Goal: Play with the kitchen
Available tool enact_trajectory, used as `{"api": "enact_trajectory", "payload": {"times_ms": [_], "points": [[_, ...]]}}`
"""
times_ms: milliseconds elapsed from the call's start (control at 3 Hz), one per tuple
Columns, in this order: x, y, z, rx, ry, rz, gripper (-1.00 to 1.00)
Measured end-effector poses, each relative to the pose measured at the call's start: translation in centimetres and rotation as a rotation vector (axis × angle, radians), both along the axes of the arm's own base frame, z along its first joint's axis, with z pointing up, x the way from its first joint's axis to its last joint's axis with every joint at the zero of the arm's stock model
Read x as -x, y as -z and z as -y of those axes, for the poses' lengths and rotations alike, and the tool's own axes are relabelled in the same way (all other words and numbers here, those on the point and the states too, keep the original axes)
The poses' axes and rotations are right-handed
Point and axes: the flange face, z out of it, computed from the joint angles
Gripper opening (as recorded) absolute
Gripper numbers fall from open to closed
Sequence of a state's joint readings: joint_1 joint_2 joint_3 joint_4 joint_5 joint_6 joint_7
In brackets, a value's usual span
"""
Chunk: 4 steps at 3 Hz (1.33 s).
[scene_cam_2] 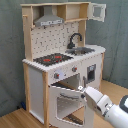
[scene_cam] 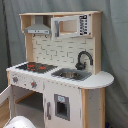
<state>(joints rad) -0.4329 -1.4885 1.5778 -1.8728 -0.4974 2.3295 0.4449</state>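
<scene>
The tool (scene_cam_2: 81, 90) is at the upper right corner of the oven door (scene_cam_2: 65, 100), which stands swung open toward the near side in the second exterior view. Its fingers are at the door edge, spread wide, not gripping the door. The white arm (scene_cam_2: 111, 107) reaches in from the near right. In the first exterior view only a pale rounded part of the arm (scene_cam: 20, 122) shows at the bottom left, and the door edge (scene_cam: 4, 97) juts out at the left.

The kitchen (scene_cam_2: 60, 55) stands on a wooden floor (scene_cam_2: 15, 120) before a grey curtain (scene_cam_2: 10, 45). Above the door are knobs (scene_cam_2: 56, 76), then the hob (scene_cam_2: 52, 59) on the tabletop, with the sink (scene_cam_2: 82, 50) and faucet (scene_cam_2: 75, 39) to its right and the hood (scene_cam_2: 49, 20) overhead.

Risks, as I judge them: a push past the hinge's limit could strain the light door or drag the whole kitchen across the floor. An off-centre contact at the corner could let the tool slip off and strike the frame. A sweeping arm could catch the knobs.

No brand, label or writing can be read on anything.
</scene>
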Motion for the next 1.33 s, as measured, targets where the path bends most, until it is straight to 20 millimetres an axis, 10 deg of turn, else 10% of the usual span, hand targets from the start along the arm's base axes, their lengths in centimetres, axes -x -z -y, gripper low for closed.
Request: {"api": "enact_trajectory", "payload": {"times_ms": [1333], "points": [[-2.1,7.8,0.1,-0.319,-0.077,-0.088,1.00]]}}
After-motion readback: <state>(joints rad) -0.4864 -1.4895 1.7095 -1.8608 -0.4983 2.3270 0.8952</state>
